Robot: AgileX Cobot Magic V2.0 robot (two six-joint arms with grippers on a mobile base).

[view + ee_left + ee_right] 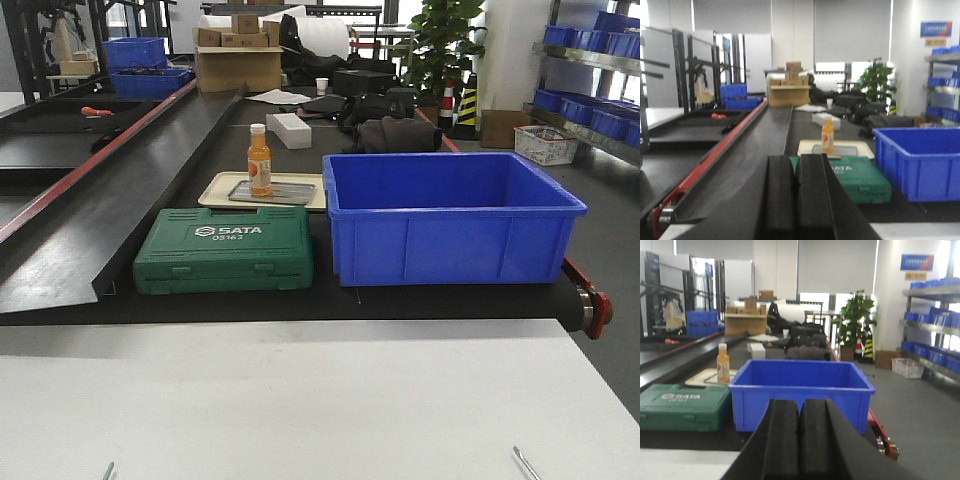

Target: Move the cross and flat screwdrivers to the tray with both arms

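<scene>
Exterior front-facing view, and here is the layout: the grey tray (290, 193) lies flat on top of a cream tray (213, 190), well back on the black tabletop (330, 300). A bottle (259, 160) of orange liquid stands upright on the grey tray's left part. In front of both trays, nearer the camera, sits a green case (225, 255) with its lid down. Just beside it on the right is a deep blue bin (450, 240), whose left wall reaches back alongside the trays. A white tabletop (300, 400) fills the foreground. At its bottom edge a metal sliver (525, 462) pokes in on the right, and a second sliver (108, 470) on the left; both are too small to identify. Over to the left wrist view: the left pincer (796, 165) is closed, its two black fingers (781, 195) lying side by side with only a thin seam between them and nothing gripped. It points along the black tabletop toward the case, with the bottle and trays beyond, well apart from it. Right wrist view now: the right pincer (800, 407) is closed too, fingers together and holding nothing. It faces the near wall of the bin, with the case and bottle off to its left.
</scene>
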